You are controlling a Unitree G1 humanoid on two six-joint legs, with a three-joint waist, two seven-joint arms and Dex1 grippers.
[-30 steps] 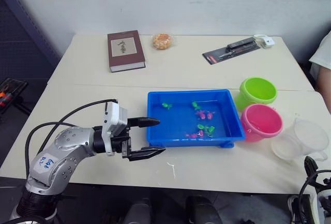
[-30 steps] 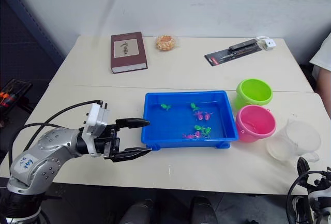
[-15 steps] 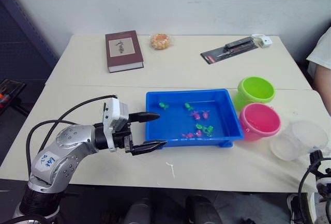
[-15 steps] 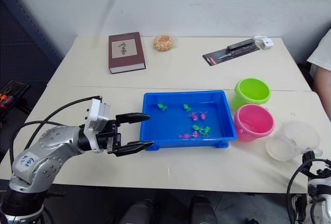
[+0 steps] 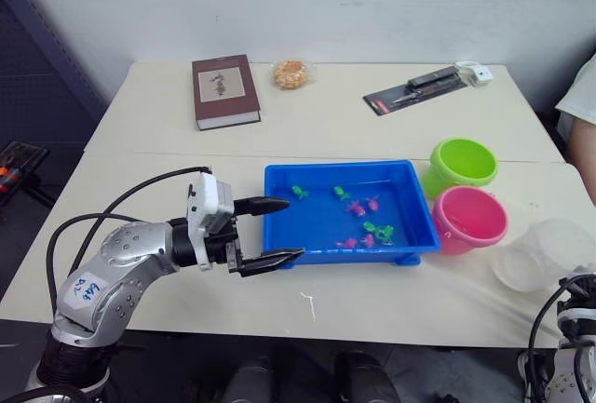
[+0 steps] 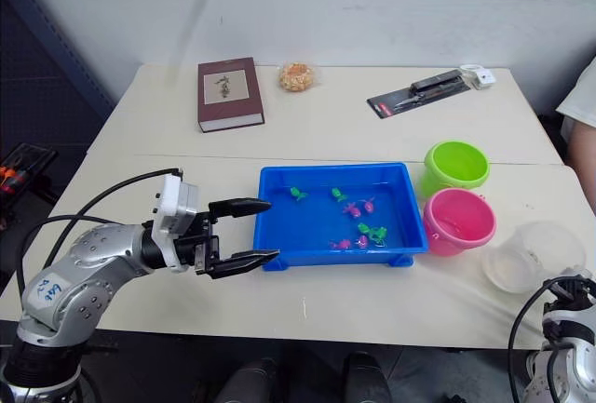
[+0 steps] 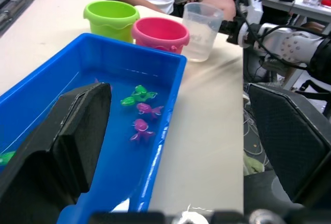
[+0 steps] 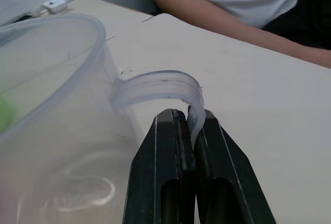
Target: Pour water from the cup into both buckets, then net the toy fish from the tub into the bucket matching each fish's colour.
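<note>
The blue tub [image 5: 340,167] sits mid-table with water and several green and pink toy fish [image 5: 358,206]. To its right stand the green bucket [image 5: 463,166] and the pink bucket [image 5: 470,217]. The clear cup [image 5: 545,254] stands at the table's near right corner. In the right wrist view my right gripper [image 8: 187,115] is shut on the cup's handle [image 8: 160,87], beside the cup wall [image 8: 51,105]. My left gripper [image 5: 277,232] is open at the tub's left end, one finger [image 7: 77,125] over the water and the other outside the near wall.
A dark red book [image 5: 224,90], a wrapped snack [image 5: 291,73], a black packaged tool [image 5: 419,89] and a small white object [image 5: 475,71] lie on the far half of the table. A person in white [image 5: 582,105] sits at the right edge.
My right gripper has closed onto the cup's handle. The left gripper has stayed open by the tub's left end. The fish have drifted a little.
</note>
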